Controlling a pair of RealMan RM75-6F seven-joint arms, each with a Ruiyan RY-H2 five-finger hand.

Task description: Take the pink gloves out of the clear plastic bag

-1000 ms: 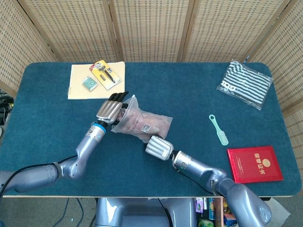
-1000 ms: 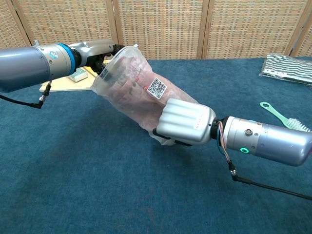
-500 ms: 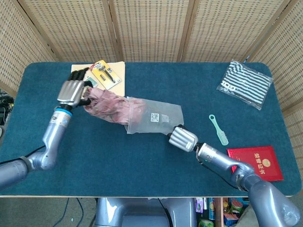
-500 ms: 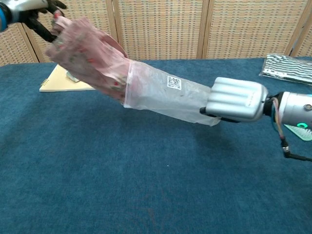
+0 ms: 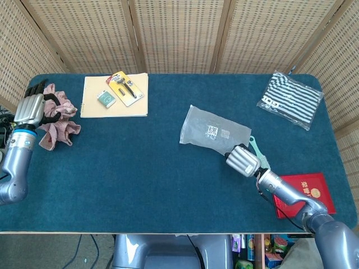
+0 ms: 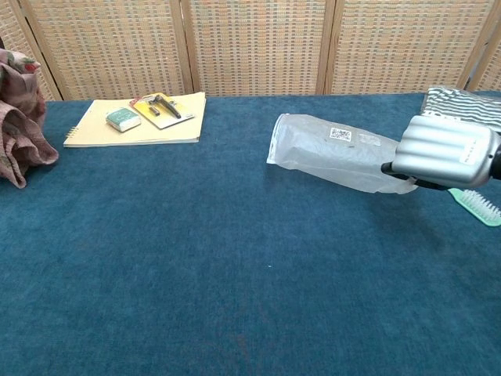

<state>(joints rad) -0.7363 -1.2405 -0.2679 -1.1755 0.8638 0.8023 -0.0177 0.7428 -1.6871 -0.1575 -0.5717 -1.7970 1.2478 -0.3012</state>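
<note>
Left hand [image 5: 31,109] grips the pink gloves [image 5: 59,126] out at the table's far left edge; they look lifted, hard to say. Right hand [image 5: 243,160] is closed on the clear plastic bag [image 5: 213,130], which reads empty. Extraction done; only setting things down remains.

QR-code label on clear plastic bag [image 5: 215,132], unreadable. Gold characters and emblem on red booklet [image 5: 303,194], too small to read.

L hand [image 5: 33,107] far left, fingers curled, gripping | R hand [image 5: 243,161] lower right, fingers closed, pinching
</note>
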